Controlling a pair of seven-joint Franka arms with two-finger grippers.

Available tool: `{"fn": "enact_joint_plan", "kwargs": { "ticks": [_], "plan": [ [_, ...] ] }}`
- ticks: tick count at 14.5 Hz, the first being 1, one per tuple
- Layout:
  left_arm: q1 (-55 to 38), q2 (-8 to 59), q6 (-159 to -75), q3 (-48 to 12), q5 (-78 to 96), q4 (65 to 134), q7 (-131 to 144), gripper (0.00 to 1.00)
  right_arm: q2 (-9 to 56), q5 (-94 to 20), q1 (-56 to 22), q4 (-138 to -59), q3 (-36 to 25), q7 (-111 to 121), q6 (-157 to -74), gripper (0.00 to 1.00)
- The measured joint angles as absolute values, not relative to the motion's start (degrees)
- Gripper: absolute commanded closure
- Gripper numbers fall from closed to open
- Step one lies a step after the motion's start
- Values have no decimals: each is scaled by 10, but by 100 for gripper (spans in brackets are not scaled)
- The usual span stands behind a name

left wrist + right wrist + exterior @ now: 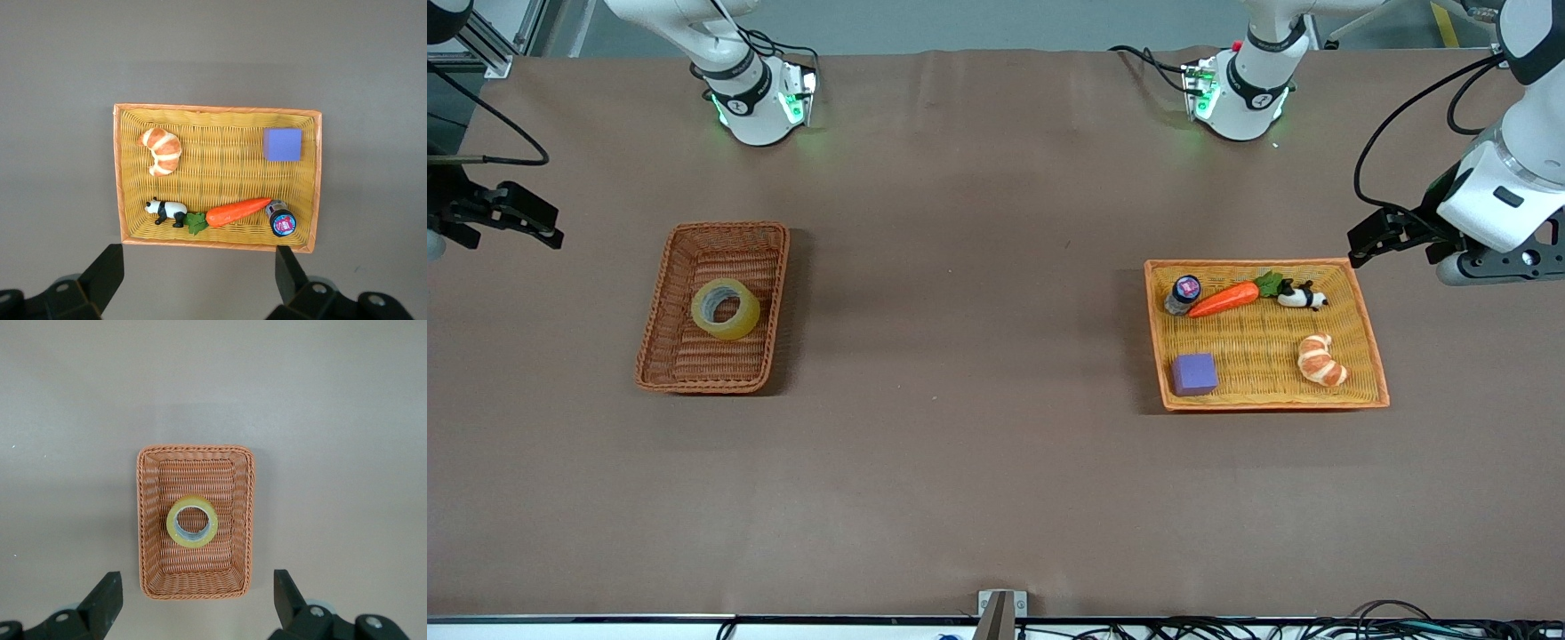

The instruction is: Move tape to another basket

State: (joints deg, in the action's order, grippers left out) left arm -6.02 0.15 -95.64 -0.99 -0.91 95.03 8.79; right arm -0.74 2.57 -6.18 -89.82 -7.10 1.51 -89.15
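Both arms wait raised at table ends; left gripper, right gripper jaws apparently wide apart

No text, brand or number can be read. The bottle cap bears a small pink-and-white label, its print too small to make out in either view showing it.

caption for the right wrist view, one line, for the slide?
Open right gripper hovering above a translucent yellowish tape roll lying flat in a reddish-brown woven wicker basket on the brown table.
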Motion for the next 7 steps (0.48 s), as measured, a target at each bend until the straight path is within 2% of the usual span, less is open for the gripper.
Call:
{"fn": "enact_joint_plan", "kwargs": {
  "ticks": [7],
  "plan": [
    [-60, 2, -956, -9, -9, 950, 88, 0, -7, 22, -62, -899, -66, 16, -897, 0]
  ]
}}
